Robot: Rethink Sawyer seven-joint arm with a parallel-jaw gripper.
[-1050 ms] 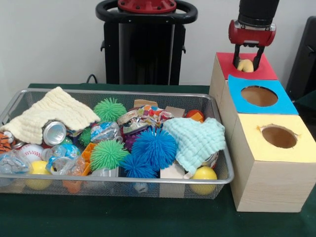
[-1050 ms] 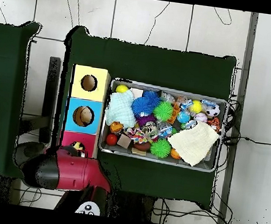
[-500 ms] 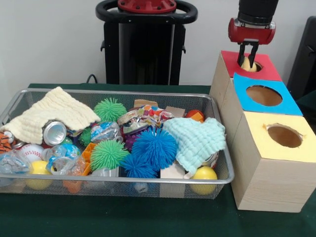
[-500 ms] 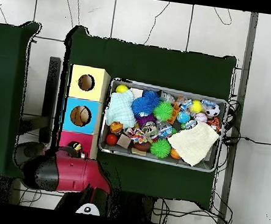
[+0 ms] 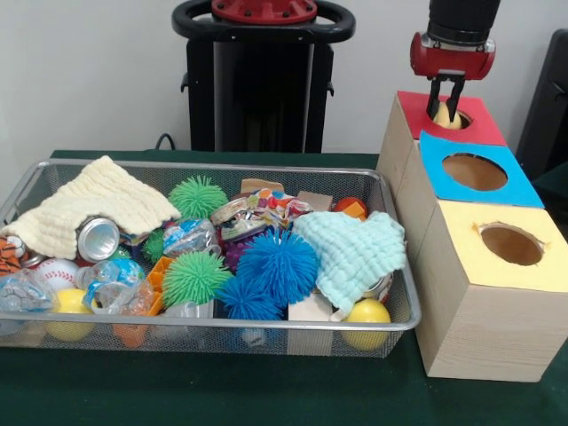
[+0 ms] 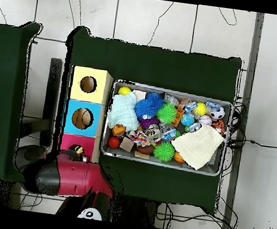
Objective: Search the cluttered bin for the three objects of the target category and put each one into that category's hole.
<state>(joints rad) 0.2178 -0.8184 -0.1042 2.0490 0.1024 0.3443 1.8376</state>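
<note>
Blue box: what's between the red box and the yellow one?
Only the blue box sits between the red box and the yellow box, all three touching in a row; both views show it.

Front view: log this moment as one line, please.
gripper: over red box hole, narrow | item: pale yellow object between its tips | blue box: hole empty | wire bin: cluttered
</note>
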